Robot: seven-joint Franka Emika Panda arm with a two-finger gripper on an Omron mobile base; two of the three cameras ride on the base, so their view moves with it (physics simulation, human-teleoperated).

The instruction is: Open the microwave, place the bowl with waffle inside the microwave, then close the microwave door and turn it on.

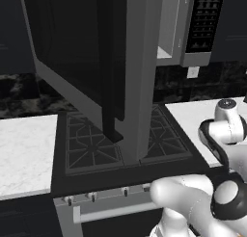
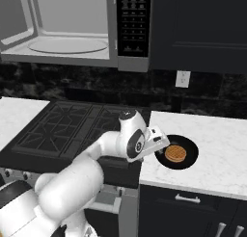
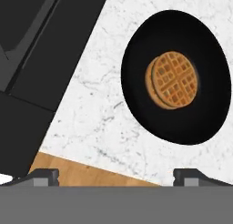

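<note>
One step looks done: the microwave door [image 1: 91, 62] stands open. The bowl [image 2: 177, 152] with the waffle [image 3: 172, 80] sits on the marble surface [image 2: 217, 154], under the open, empty fingers [image 3: 116, 175]; grasping, placing, closing and starting remain.

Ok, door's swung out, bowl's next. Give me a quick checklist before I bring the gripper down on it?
1. Microwave door open: ok, swung wide, cavity exposed.
2. Turntable free for the bowl: ok, nothing seen on it.
3. Bowl on the white counter, right of the stove: ok.
4. Waffle in the bowl: ok, lying flat near the middle.
5. Gripper open: ok, fingertips wide apart with nothing between them.
6. Gripper lined up on the bowl's rim: not ok, the bowl sits up and to the right of the fingertips in the hand view.
</note>
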